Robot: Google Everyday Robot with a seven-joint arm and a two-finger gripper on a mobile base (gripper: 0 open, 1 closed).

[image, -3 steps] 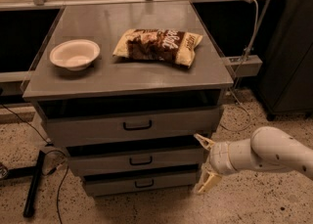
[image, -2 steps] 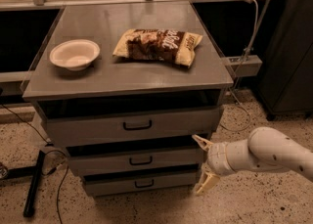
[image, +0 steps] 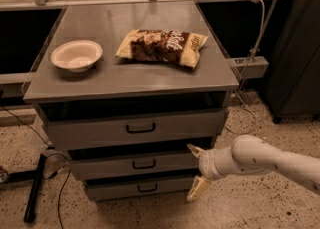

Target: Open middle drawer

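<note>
Speckled floor (image: 240, 215), grey cabinet (image: 130, 80). Found middle drawer (image: 170, 162) second down the cabinet front. Caught gripper (image: 196, 170) spread wide at the cabinet's right edge, off the handle (image: 144, 164). Could've snagged the corner and slipped.

White bowl (image: 76, 55) sits left on the tabletop (image: 150, 80), with a chip bag (image: 162, 46) apart on its right. Black bar (image: 35, 188) lies on the speckled floor (image: 250, 210). Pincer (image: 190, 172), fingers spread, is below the tabletop's right front corner.

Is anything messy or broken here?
Nothing looks spilled or broken. The bowl sits upright beside the flat chip bag on the cabinet, and the open gripper is at the right end of the middle drawer.
</note>
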